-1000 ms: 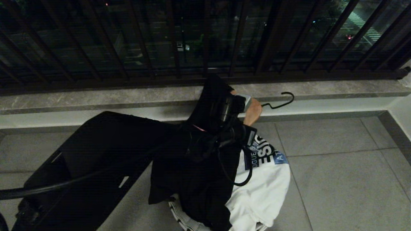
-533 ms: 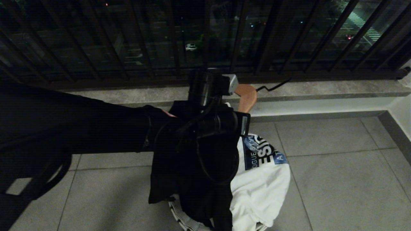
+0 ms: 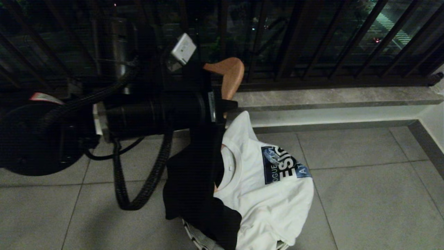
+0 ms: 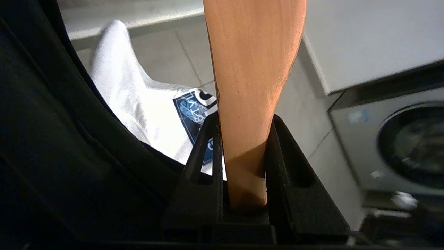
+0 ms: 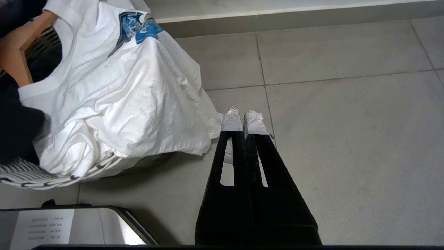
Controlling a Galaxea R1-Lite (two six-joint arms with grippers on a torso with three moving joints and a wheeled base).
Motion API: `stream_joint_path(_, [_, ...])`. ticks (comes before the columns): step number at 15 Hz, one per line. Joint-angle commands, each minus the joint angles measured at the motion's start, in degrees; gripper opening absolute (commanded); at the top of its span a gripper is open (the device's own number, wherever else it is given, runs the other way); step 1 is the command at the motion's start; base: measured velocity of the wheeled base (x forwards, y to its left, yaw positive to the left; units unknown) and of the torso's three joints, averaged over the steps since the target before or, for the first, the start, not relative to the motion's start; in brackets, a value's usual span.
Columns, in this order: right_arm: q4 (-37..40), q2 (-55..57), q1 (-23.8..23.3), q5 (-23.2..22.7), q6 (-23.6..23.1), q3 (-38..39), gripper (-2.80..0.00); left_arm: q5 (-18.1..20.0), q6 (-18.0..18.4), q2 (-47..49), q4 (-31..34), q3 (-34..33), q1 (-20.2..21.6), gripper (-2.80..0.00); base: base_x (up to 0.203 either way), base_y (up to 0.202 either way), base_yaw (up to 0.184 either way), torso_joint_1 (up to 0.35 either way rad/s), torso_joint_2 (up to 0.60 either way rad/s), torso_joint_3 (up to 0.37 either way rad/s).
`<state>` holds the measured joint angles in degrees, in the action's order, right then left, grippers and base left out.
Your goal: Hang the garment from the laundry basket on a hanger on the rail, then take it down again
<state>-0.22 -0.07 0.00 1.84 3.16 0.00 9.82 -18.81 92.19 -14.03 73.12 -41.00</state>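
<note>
My left gripper (image 3: 227, 103) is raised in front of the window grille and shut on the wooden hanger (image 3: 227, 74). In the left wrist view the jaws (image 4: 242, 119) clamp the hanger's pale wood (image 4: 253, 69) from both sides. The garment (image 3: 270, 187), a plain black one, hangs from the hanger. Its hem still lies over the laundry basket (image 3: 196, 236). My right gripper (image 5: 242, 119) is shut and empty, low over the floor beside a white T-shirt with a blue print and the basket rim (image 5: 31, 177). The rail is out of view.
A dark window grille (image 3: 312, 52) over a stone sill (image 3: 329, 95) closes the far side. Grey floor tiles spread to the right of the basket. A washing machine (image 4: 399, 146) stands to one side, and a metallic box (image 5: 69, 222) lies near my right arm.
My left arm has swung upward with the hanger from sill height to in front of the grille. The black garment has been pulled up with it, and the white T-shirt's front now shows.
</note>
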Motion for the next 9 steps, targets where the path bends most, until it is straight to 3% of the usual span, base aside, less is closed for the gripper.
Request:
stream_joint_path(1, [0.0,0.1,0.0,0.0,0.0,0.0,-2.8,0.5,-1.0,-8.5,-0.1,-3.3,1.7,-2.8,0.0,0.0,0.0,0.0,0.0,0.0])
stream_joint_path(6, [0.0,0.0,0.0,0.0,0.0,0.0,-2.8,2.8,-6.3,-22.1,0.7,-8.9,3.4,-2.8,0.0,0.0,0.0,0.0,0.0,0.0])
stream_joint_path(9, [0.0,0.1,0.0,0.0,0.0,0.0,-2.8,2.8,-8.3,-30.3,6.8,-9.8,3.5,-2.8,0.0,0.0,0.0,0.0,0.0,0.0])
